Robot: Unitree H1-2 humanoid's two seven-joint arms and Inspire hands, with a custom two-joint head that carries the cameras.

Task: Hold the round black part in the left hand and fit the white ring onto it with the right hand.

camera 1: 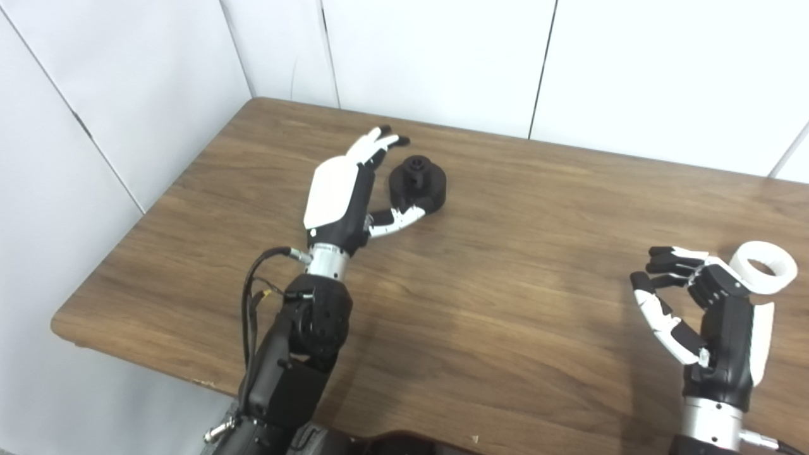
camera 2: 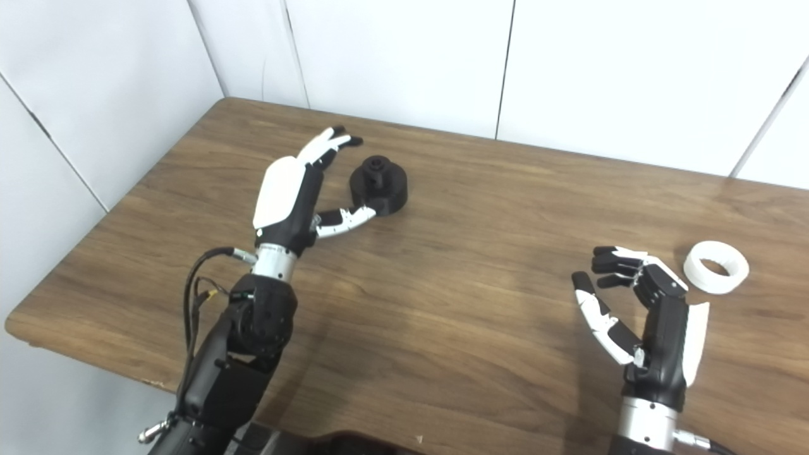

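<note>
The round black part (camera 1: 418, 184) stands on the wooden table (camera 1: 493, 265), left of the middle, with a small hub on top. My left hand (camera 1: 344, 193) is open just to its left, fingers stretched past the part's far side and the thumb touching its near edge. The white ring (camera 2: 716, 266) lies flat on the table at the right. My right hand (camera 2: 644, 316) is open, fingers curled and apart, slightly left of and nearer than the ring, holding nothing.
White wall panels (camera 1: 442, 57) close off the table's far side and left side. The table's front edge (camera 1: 158, 366) runs below the left forearm. Cables (camera 1: 253, 297) loop beside the left wrist.
</note>
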